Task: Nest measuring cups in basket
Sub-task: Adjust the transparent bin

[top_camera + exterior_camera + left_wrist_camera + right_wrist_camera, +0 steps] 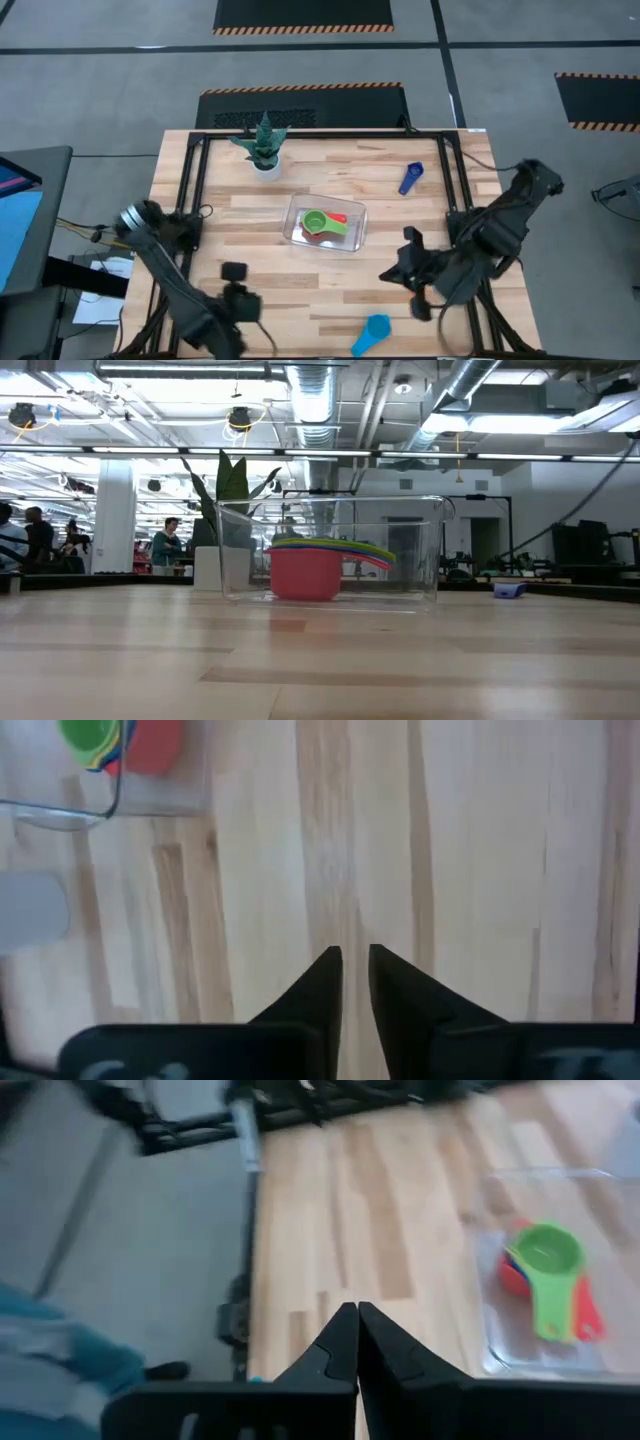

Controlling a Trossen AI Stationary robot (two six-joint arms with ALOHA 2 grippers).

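From above, the clear basket (326, 222) is seen at the table's (250, 300) centre holding nested measuring cups (322, 223), green uppermost; a dark blue cup (410, 178) lies at two o'clock and a light blue cup (371, 333) at five o'clock on the near edge, with bare wood between. At table height, the stack's red cup (303, 574) is seen inside the basket walls. In the wrist views, the left gripper (355, 965) is shown nearly closed and empty over bare wood at seven o'clock, the right gripper (357, 1323) closed and empty at four o'clock.

Two dark jointed arms, each end effector (355, 982) with tapered, pointed black fingers (338, 1342).
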